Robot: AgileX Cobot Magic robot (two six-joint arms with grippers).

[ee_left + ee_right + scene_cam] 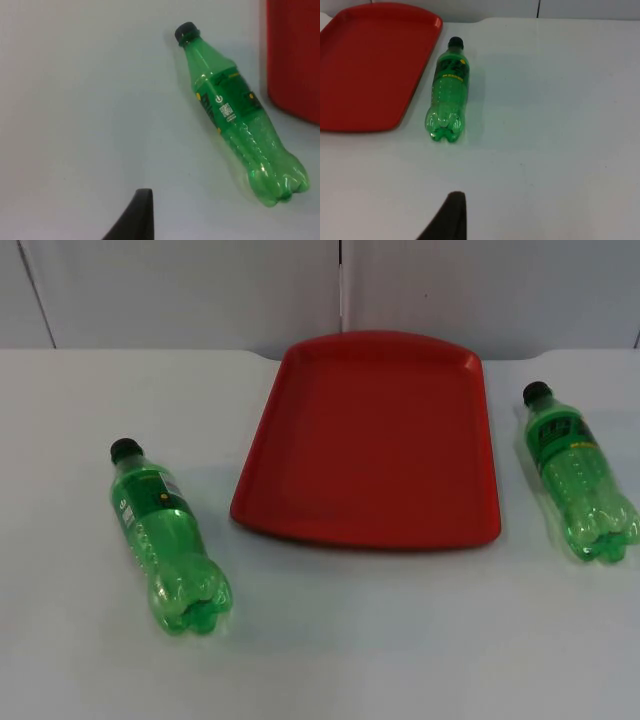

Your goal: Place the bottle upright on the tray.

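Top view: we are seeing 2 green bottles lying flat, left bottle (165, 538) and right bottle (580, 472), flanking the red tray (375, 440) at center; open table (400, 640) below. Grippers' openness: we cannot tell.

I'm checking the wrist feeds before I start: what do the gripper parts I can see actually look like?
Little of either gripper is on camera. In the left wrist view the left gripper's fingertip is a plain matte black wedge, narrowing to a blunt squared tip, with no markings. In the right wrist view the right gripper's fingertip looks the same: black, tapered, unmarked.
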